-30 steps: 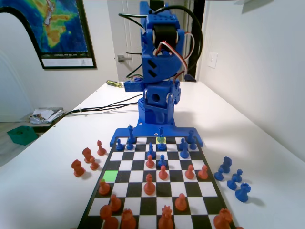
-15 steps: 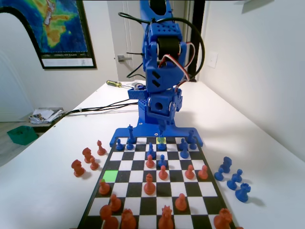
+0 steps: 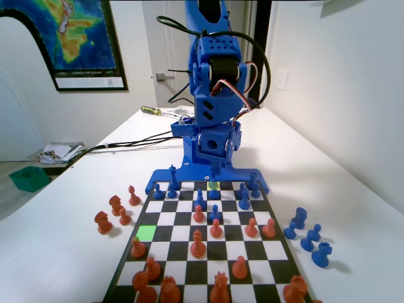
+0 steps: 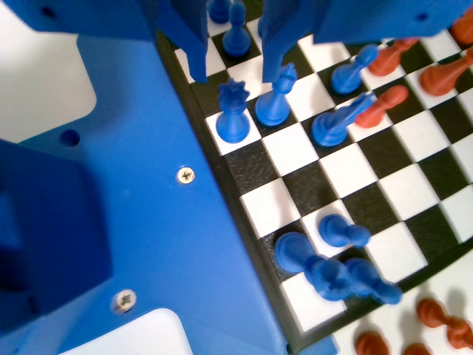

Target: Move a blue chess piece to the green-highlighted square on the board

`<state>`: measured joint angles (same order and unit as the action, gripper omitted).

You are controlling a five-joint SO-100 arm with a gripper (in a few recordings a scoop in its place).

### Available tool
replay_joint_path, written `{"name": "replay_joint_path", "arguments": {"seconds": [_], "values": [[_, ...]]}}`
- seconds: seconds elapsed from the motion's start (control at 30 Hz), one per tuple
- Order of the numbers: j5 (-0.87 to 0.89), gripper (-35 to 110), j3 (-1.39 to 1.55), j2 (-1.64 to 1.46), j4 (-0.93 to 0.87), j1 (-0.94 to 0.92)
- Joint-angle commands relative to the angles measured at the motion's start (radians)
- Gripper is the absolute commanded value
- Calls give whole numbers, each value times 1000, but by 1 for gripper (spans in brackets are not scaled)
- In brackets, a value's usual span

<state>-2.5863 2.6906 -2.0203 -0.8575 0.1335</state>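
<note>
Blue end effector (image 4: 235, 55) with jaws apart above back-row blue pieces, green-highlighted square (image 3: 146, 232) bare

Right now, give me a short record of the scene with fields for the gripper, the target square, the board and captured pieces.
gripper: open, hanging above blue pieces at the board's arm end, holding nothing
green-highlighted square: on the left edge in the fixed view, unoccupied
board: red pieces near the camera, blue ones at the far end, some mixed mid-board
off-board pieces: red group left of the board, blue group right of it
</note>
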Motion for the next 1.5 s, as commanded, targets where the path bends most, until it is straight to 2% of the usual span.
{"name": "replay_joint_path", "arguments": {"seconds": [0.0, 0.87, 1.27, 1.47], "values": [[-18, 13, 15, -21, 14, 18], [-89, 13, 91, 2, 138, -43], [-126, 1, 103, 9, 152, -46], [-133, 1, 104, 9, 156, -54]]}}
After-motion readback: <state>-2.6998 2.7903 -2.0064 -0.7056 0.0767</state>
